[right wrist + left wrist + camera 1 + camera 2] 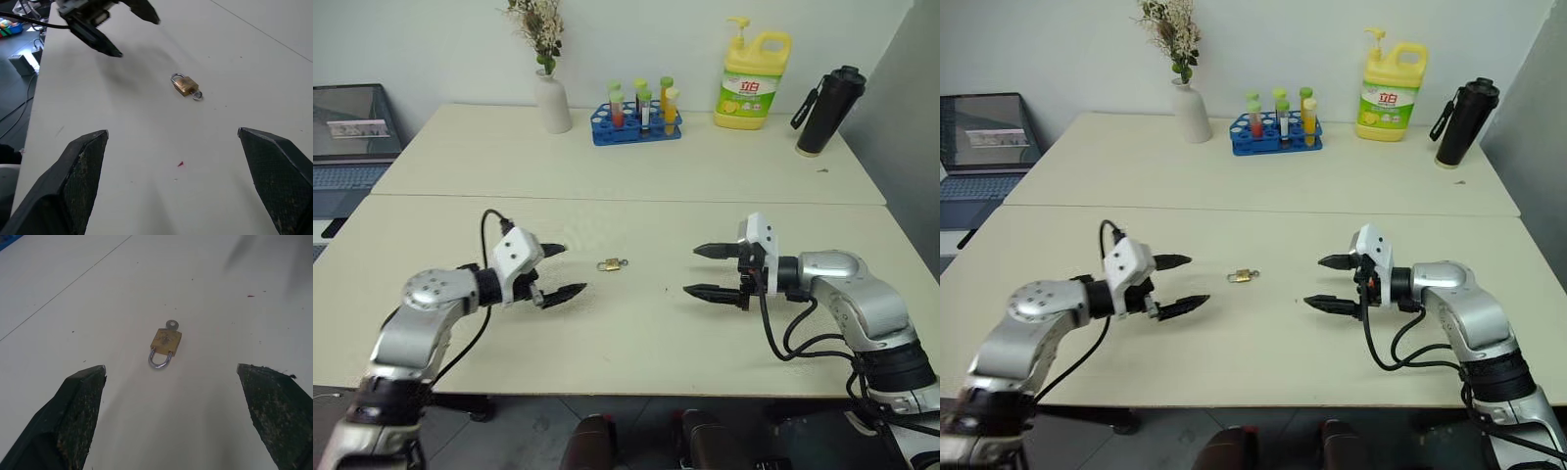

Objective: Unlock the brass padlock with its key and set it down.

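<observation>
A: Left eye view, left to right. Left claw (pixel 559 271) low over the table (pixel 636 343), jaws spread wide, nothing between them. Brass padlock (pixel 611 264) lying flat on the table midway between the two claws, apart from both. Right claw (pixel 701 270) facing it from the other side, spread just as wide, also empty.

B: Noted. Orientation of the lock?

A: Seen from the left wrist: shackle toward the left claw, key (pixel 171 324) sticking out of the far end of the body. Shackle looks seated, so likely still locked.

B: Handling?

A: Judged light, rigid, all metal, smooth and probably slippery; far smaller than one claw finger. Likely to skate across the table if nudged rather than pinched. Not fragile. Best hold: across the flat brass body with one claw, leaving key head free for the other. Key head thin, little to grip, easy to lose when twisting.

B: Count?

A: One padlock, one key, two claws. Along the far edge, left to right: one laptop (pixel 347 147) off the table's left side, one white vase (pixel 553 101) with dried stems, one blue rack (pixel 636 125) of tubes, tube count not certain, one yellow detergent bottle (pixel 753 80), one black flask (pixel 828 110). All well apart from the lock.
</observation>
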`<state>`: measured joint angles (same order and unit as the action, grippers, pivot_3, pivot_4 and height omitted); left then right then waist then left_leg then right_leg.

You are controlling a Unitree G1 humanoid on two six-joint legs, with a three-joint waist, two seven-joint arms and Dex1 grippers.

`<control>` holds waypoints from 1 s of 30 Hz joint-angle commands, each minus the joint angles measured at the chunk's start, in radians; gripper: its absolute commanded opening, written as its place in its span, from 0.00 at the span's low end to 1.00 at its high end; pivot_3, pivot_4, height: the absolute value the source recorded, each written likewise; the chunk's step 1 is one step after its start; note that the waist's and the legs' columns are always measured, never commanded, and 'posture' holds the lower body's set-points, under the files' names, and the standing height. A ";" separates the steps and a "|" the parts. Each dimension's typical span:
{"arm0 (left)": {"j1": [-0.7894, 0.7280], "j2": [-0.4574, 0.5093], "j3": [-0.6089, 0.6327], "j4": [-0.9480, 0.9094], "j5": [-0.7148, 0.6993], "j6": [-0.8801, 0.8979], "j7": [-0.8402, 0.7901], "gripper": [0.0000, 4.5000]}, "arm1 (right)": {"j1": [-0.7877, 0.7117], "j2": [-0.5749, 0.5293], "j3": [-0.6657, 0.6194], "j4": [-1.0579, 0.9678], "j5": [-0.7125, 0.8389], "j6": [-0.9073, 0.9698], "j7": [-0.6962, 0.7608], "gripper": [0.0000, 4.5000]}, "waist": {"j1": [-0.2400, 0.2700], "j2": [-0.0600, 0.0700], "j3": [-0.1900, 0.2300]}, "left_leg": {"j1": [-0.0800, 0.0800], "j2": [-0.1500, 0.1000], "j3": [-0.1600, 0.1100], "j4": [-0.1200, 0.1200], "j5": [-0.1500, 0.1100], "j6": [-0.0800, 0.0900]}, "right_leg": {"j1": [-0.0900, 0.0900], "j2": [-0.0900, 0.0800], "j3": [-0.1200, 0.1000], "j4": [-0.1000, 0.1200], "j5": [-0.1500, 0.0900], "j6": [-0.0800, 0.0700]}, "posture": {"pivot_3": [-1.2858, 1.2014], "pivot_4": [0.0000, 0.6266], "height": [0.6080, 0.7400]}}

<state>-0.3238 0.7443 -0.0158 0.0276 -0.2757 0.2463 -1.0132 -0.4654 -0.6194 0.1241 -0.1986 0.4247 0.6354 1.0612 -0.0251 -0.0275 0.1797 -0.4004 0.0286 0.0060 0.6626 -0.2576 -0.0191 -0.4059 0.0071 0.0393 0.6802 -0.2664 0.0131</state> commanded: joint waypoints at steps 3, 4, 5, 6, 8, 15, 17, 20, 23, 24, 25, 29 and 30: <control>-0.151 -0.059 -0.089 0.195 0.078 -0.093 -0.050 1.00 | -0.011 -0.028 0.001 -0.108 0.046 0.104 -0.025 0.99 | -0.001 0.000 0.000 | 0.000 0.000 0.000 0.000 0.000 0.000 | 0.000 0.000 0.000 0.000 0.000 0.000 | 0.52 0.24 1.00; -0.185 -0.081 -0.106 0.255 0.098 -0.124 -0.051 1.00 | -0.009 -0.020 -0.008 -0.116 0.057 0.131 -0.048 0.99 | -0.002 0.000 0.000 | 0.000 0.000 0.000 0.000 0.000 0.000 | 0.000 0.000 0.000 0.000 0.000 0.000 | 0.52 0.24 1.00; -0.209 -0.097 -0.118 0.299 0.113 -0.148 -0.054 1.00 | -0.007 -0.014 -0.015 -0.121 0.065 0.151 -0.065 0.99 | -0.002 0.000 0.000 | -0.001 0.001 0.000 0.000 0.000 0.000 | -0.001 0.001 0.000 0.000 0.000 0.000 | 0.52 0.24 1.00; -0.243 -0.121 -0.134 0.356 0.133 -0.176 -0.051 1.00 | -0.006 -0.013 -0.018 -0.122 0.060 0.167 -0.086 0.99 | -0.002 0.000 0.000 | -0.001 0.001 -0.001 0.000 0.000 0.000 | -0.001 0.001 0.000 0.000 0.000 0.000 | 0.52 0.24 1.00; -0.289 -0.154 -0.153 0.438 0.154 -0.210 -0.067 1.00 | 0.000 -0.023 -0.016 -0.128 0.048 0.182 -0.110 0.99 | -0.002 0.000 0.000 | -0.001 0.000 -0.001 0.000 0.000 0.000 | -0.001 0.001 0.000 0.000 0.000 0.000 | 0.52 0.24 1.00; -0.338 -0.173 -0.179 0.581 0.206 -0.298 -0.126 1.00 | 0.035 -0.048 -0.040 -0.178 0.075 0.231 -0.147 0.99 | -0.006 0.000 0.000 | -0.001 0.001 -0.001 0.000 0.000 0.000 | -0.001 0.001 0.000 0.000 0.000 0.000 | 0.52 0.24 1.00; -0.345 -0.172 -0.178 0.606 0.213 -0.308 -0.137 1.00 | 0.042 -0.051 -0.047 -0.192 0.085 0.243 -0.157 0.99 | -0.006 0.000 0.000 | -0.001 0.001 -0.001 0.000 0.000 0.000 | -0.001 0.002 0.000 0.001 0.000 0.000 | 0.52 0.24 1.00; -0.355 -0.175 -0.172 0.637 0.211 -0.312 -0.158 1.00 | 0.050 -0.056 -0.057 -0.207 0.098 0.256 -0.168 0.99 | -0.006 0.000 0.000 | -0.001 0.001 -0.001 0.000 0.000 0.000 | -0.001 0.002 0.000 0.000 0.000 0.000 | 0.52 0.24 1.00; -0.377 -0.190 -0.179 0.685 0.217 -0.314 -0.179 0.86 | 0.057 -0.059 -0.065 -0.218 0.106 0.267 -0.178 1.00 | -0.006 0.000 0.000 | -0.001 0.001 -0.001 0.000 0.000 0.000 | -0.001 0.002 0.000 0.001 0.000 0.000 | 0.52 0.24 1.00; -0.383 -0.195 -0.180 0.698 0.220 -0.315 -0.182 0.79 | 0.058 -0.061 -0.066 -0.221 0.108 0.268 -0.181 1.00 | -0.005 0.000 0.000 | -0.001 0.001 -0.001 0.000 0.000 0.000 | -0.001 0.002 0.000 0.001 0.000 0.000 | 0.52 0.24 1.00; -0.388 -0.199 -0.181 0.708 0.222 -0.314 -0.186 0.72 | 0.057 -0.062 -0.067 -0.222 0.111 0.270 -0.183 1.00 | -0.004 -0.001 0.000 | -0.001 0.000 -0.001 0.000 0.000 0.000 | -0.001 0.002 0.000 0.001 0.000 0.000 | 0.52 0.24 1.00; -0.406 -0.213 -0.195 0.756 0.254 -0.326 -0.177 0.42 | 0.054 -0.073 -0.072 -0.225 0.122 0.277 -0.190 1.00 | -0.004 -0.001 0.000 | -0.001 0.000 -0.001 0.000 0.000 0.000 | 0.000 0.002 0.000 0.001 -0.001 0.002 | 0.52 0.24 1.00; -0.409 -0.215 -0.198 0.765 0.262 -0.327 -0.174 0.35 | 0.053 -0.076 -0.071 -0.226 0.125 0.277 -0.192 1.00 | -0.004 -0.001 -0.001 | 0.000 0.000 -0.001 0.000 0.000 0.000 | 0.000 0.002 0.000 0.001 -0.002 0.004 | 0.52 0.24 1.00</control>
<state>-0.7296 0.5273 -0.1917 0.7586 -0.0622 -0.0798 -1.2093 -0.4059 -0.6811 0.0884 -0.3880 0.5308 0.9112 0.8712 -0.0293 -0.0283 0.1792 -0.4008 0.0289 0.0045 0.6632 -0.2576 -0.0190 -0.4058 0.0091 0.0390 0.6810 -0.2686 0.0174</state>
